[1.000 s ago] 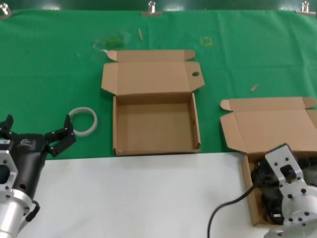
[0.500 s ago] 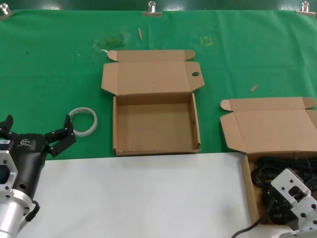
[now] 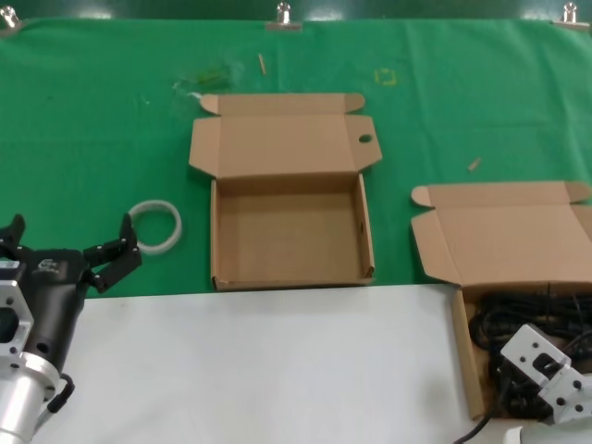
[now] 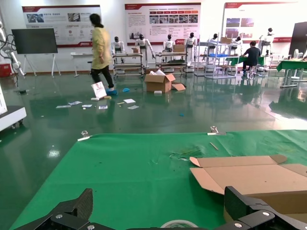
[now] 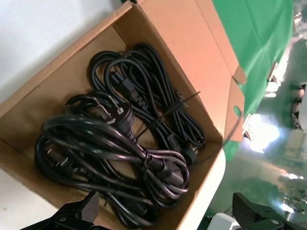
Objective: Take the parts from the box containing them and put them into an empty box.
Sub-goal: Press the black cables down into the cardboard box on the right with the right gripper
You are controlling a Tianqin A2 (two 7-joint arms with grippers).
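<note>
The empty box (image 3: 228, 245) lies open at the middle of the green cloth, with a small round hole (image 3: 365, 139) in its lid's side flap. The box with the parts (image 3: 504, 231) lies open at the right, and also shows in the right wrist view (image 5: 182, 48). Several black coiled cables (image 3: 513, 319) lie inside it, plain in the right wrist view (image 5: 120, 143). My right gripper (image 5: 168, 213) is open and empty, held above the cables at the box's near end. Its wrist (image 3: 539, 363) shows in the head view. My left gripper (image 3: 69, 236) is open and empty at the near left.
A white ring (image 3: 153, 225) lies on the cloth just beyond the left gripper, and shows in the left wrist view (image 4: 178, 224). The near half of the table (image 3: 259, 370) is white. Small scraps lie on the far cloth.
My right arm has drawn back toward the near edge and sunk lower in the head view, uncovering more of the cables. The left arm has not moved.
</note>
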